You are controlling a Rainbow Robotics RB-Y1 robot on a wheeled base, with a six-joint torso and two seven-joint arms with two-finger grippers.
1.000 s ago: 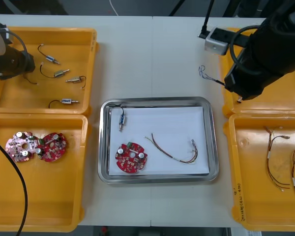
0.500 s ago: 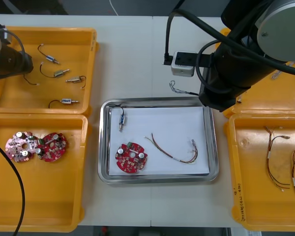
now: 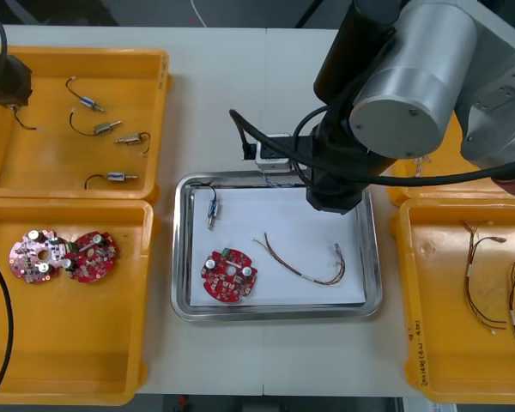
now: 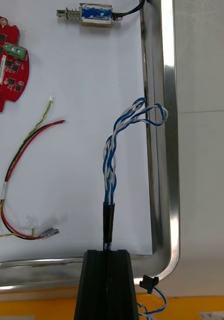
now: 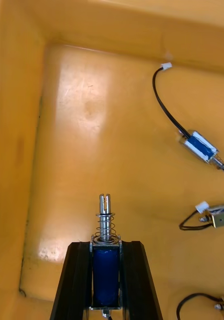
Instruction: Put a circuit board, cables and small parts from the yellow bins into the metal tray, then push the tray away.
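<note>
My right gripper (image 4: 107,255) is shut on a twisted blue and white cable (image 4: 114,160). The cable's free end hangs above the metal tray's rim (image 4: 167,125), at the far edge (image 3: 279,176) in the front view. On the tray's white inside lie a red circuit board (image 3: 230,276), a small metal part (image 3: 213,209) and a red and yellow cable (image 3: 305,266). My left gripper (image 5: 106,247) hangs over the far-left yellow bin (image 5: 91,125), shut on a small metal part (image 5: 106,220) with a blue body and a spring.
Several small metal parts (image 3: 103,127) with black leads lie in the far-left bin. Two circuit boards (image 3: 62,256) sit in the near-left bin. Red and yellow cables (image 3: 489,283) lie in the near-right bin. My right arm covers the tray's far-right corner.
My right arm swung left from the far-right bin to over the tray, bringing the blue and white cable. My left gripper rose toward the far edge with its small part.
</note>
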